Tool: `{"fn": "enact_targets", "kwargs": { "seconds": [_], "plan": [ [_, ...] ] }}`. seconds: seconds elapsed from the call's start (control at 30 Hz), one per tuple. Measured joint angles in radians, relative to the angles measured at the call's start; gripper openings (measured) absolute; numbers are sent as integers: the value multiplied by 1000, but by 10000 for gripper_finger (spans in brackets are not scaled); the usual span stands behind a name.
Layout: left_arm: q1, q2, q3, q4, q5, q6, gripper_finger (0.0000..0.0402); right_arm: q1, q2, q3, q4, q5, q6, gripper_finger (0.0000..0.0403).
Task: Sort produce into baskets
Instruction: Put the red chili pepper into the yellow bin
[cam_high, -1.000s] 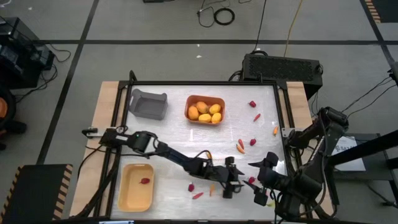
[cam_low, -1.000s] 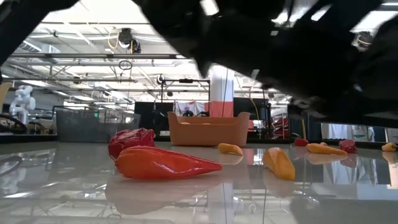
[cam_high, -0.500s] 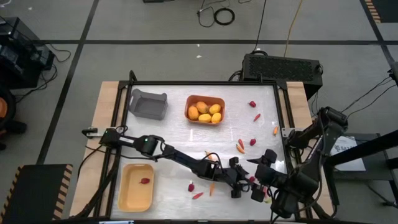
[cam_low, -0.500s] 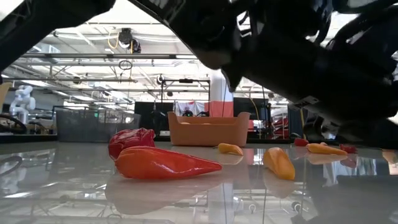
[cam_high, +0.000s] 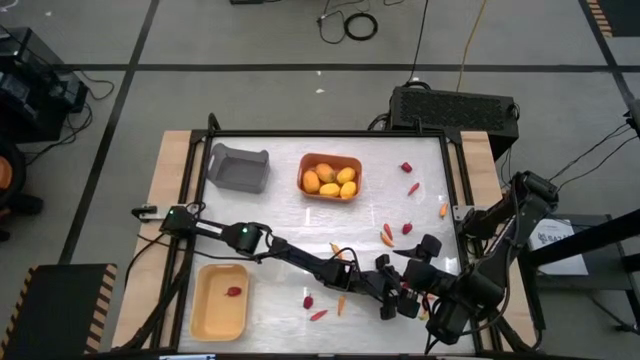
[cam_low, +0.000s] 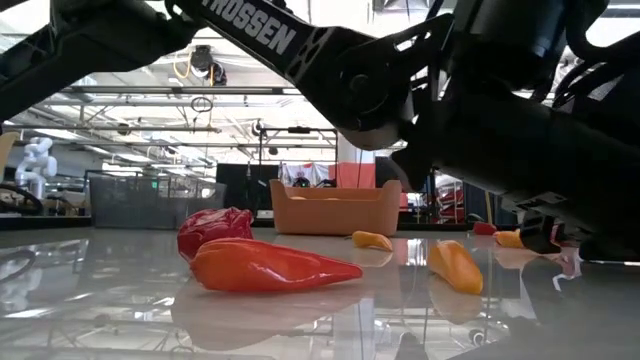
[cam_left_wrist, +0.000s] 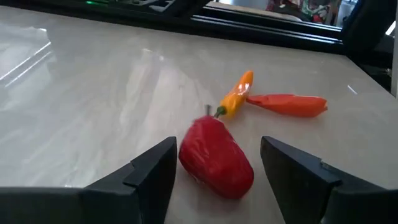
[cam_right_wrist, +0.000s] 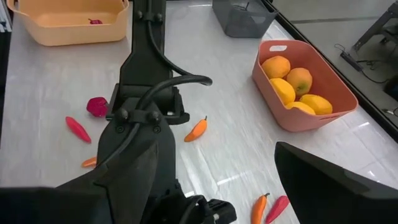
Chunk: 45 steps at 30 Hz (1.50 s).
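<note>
Overhead, glossy white table (cam_high: 280, 225) on grey floor; left gripper (cam_left_wrist: 214, 177) open, straddling red pepper (cam_left_wrist: 216, 157).

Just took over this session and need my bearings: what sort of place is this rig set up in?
Most likely a robotics lab or workshop. The white-topped work table stands on a bare grey floor marked with dark tape lines, loose black cables lie nearby, and the low view shows an open industrial hall with ceiling trusses.

Robotics lab or industrial hall: grey concrete floor marked with dark tape lines (cam_high: 130, 68), loose black cables (cam_high: 350, 22), exposed steel ceiling trusses with lights (cam_low: 200, 95), white humanoid figure (cam_low: 37, 160) in background.
</note>
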Motion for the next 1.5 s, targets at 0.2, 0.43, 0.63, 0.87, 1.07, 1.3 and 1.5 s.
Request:
{"fn": "enact_targets", "kwargs": {
  "seconds": [0.2,0.43,0.63,0.87,1.07,1.3,1.5],
  "plan": [
    [0,4,0,-7,-7,27,240,-2,0,0,0,0,-19,313],
    [-1,4,-2,-11,-7,34,201,-2,0,0,0,0,-19,313],
    [0,0,-3,-11,-7,31,144,-2,0,0,8,-2,-17,313],
    [-13,-68,-9,-136,4,53,112,-1,0,0,25,-14,-15,313],
    [-37,-196,-11,-492,19,144,110,-1,0,0,32,-31,-15,313],
    [-85,-348,-9,-919,-3,150,109,-3,1,-1,58,-31,-18,313],
    [-147,-465,-7,-1261,-18,68,109,-5,1,0,91,-31,-18,313]
  ]
}}
